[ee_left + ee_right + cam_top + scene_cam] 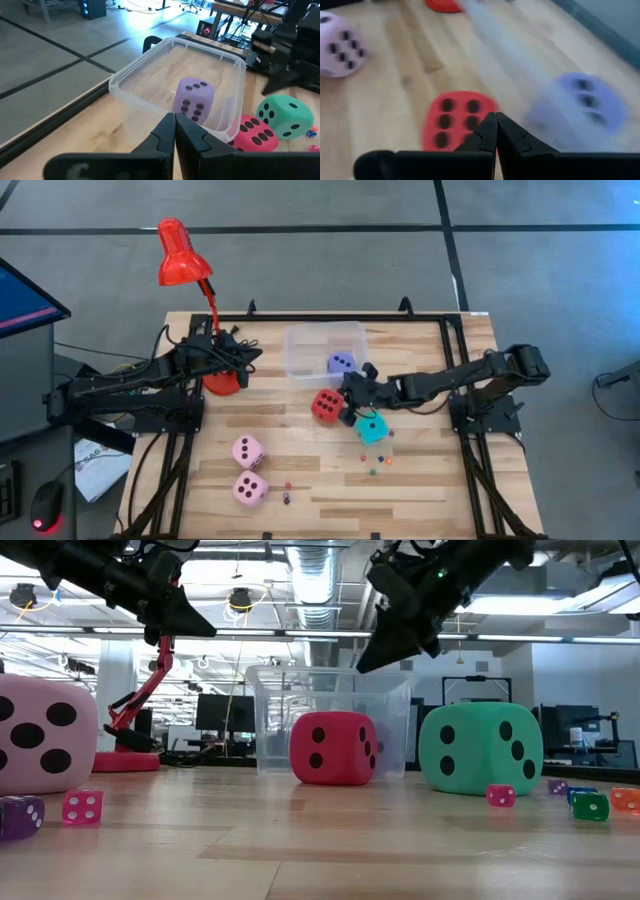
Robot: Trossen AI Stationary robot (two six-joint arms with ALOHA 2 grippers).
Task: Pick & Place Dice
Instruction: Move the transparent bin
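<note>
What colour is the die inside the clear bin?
Lavender die with dark pips, clearest in the left wrist view.

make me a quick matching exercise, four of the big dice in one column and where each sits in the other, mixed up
Things:
1. lavender die
2. red die
3. cyan die
4. two pink dice

Places:
A. near table edge, left of the tiny dice
B. inside the clear bin
C. just outside the bin, under the right gripper
D. right of the red die

Pairs: 1-B, 2-C, 3-D, 4-A
</note>
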